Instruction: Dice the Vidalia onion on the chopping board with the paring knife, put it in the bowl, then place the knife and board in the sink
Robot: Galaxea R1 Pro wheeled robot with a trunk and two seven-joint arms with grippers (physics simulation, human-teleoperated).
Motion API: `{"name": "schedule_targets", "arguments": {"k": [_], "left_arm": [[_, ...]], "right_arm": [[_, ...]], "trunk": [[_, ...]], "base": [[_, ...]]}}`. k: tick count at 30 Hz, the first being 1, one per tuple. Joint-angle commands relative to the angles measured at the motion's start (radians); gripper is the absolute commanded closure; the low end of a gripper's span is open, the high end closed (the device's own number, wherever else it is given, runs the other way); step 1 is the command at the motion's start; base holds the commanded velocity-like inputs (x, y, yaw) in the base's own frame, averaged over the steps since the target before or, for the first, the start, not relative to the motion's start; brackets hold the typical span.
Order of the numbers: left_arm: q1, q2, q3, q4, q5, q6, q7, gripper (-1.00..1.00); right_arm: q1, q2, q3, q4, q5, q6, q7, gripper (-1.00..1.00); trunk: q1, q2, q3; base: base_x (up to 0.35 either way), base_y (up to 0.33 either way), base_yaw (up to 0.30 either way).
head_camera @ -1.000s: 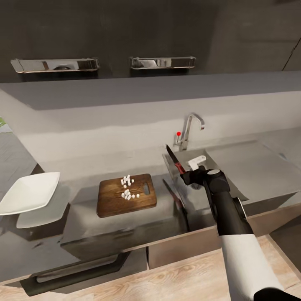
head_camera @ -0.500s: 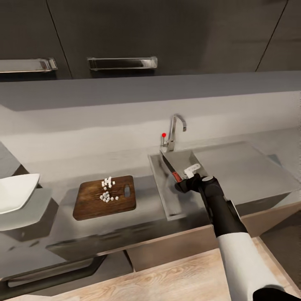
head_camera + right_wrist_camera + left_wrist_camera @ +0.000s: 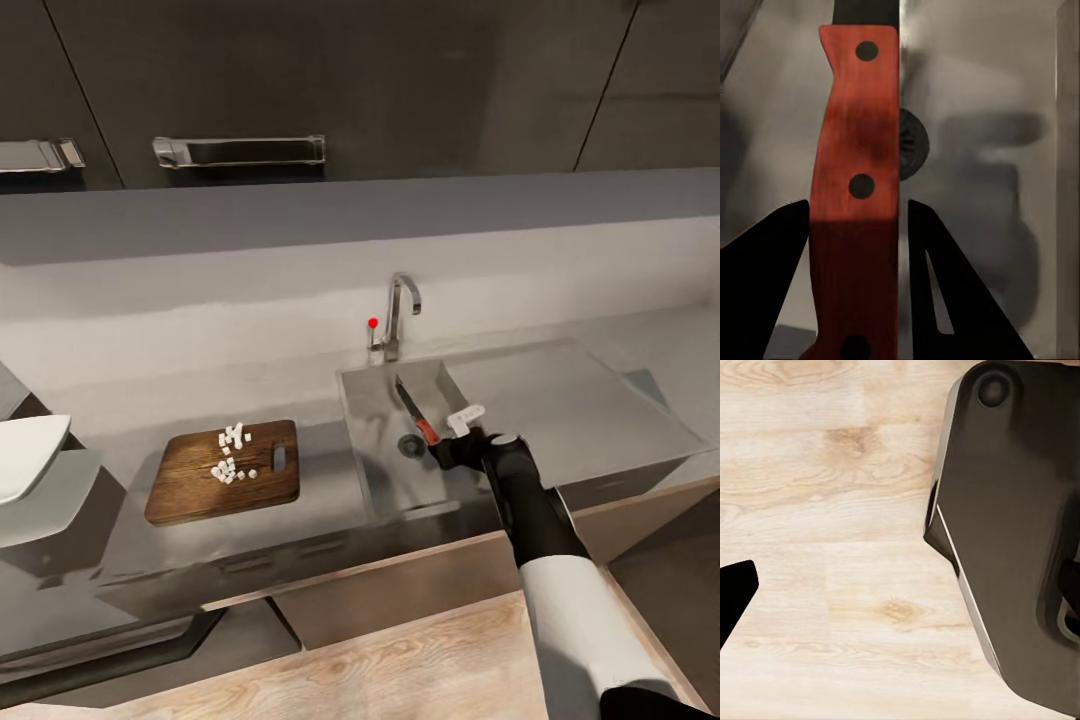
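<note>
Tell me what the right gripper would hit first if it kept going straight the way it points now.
Most likely the sink floor near the drain. The right gripper, shut on the paring knife, aims down into the basin, so the blade tip would probably touch first; depth is hard to judge.

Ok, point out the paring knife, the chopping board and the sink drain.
paring knife (image 3: 427,431): head view, red handle near the right hand.
chopping board (image 3: 185,490): head view, bare wood.
sink drain (image 3: 409,446): head view, round drain.
</note>
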Motion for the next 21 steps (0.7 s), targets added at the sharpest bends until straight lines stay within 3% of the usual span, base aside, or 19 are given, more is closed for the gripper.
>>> {"name": "schedule_targets", "arguments": {"k": [1,9,21], "left_arm": [[0.000,0.001,-0.009,-0.002,0.003,-0.001,0.009,-1.00],[0.000,0.001,-0.009,-0.002,0.003,-0.001,0.009,-1.00],[0.000,0.001,-0.009,-0.002,0.003,-0.003,0.008,-1.00]], "right_arm": [[-0.001,0.002,-0.004,0.010,0.010,0.000,0.010,1.00],[-0.001,0.016,-0.005,0.062,0.007,-0.036,-0.106,1.00],[-0.001,0.021,-0.006,0.138,0.004,-0.050,-0.122,1.00]], "trunk": [[0.001,-0.002,-0.002],[0.001,-0.002,-0.002],[0.001,-0.002,-0.002]], "base": [[0.000,-0.005,0.000],[0.029,0.037,0.000],[0.124,0.098,0.000]]}}
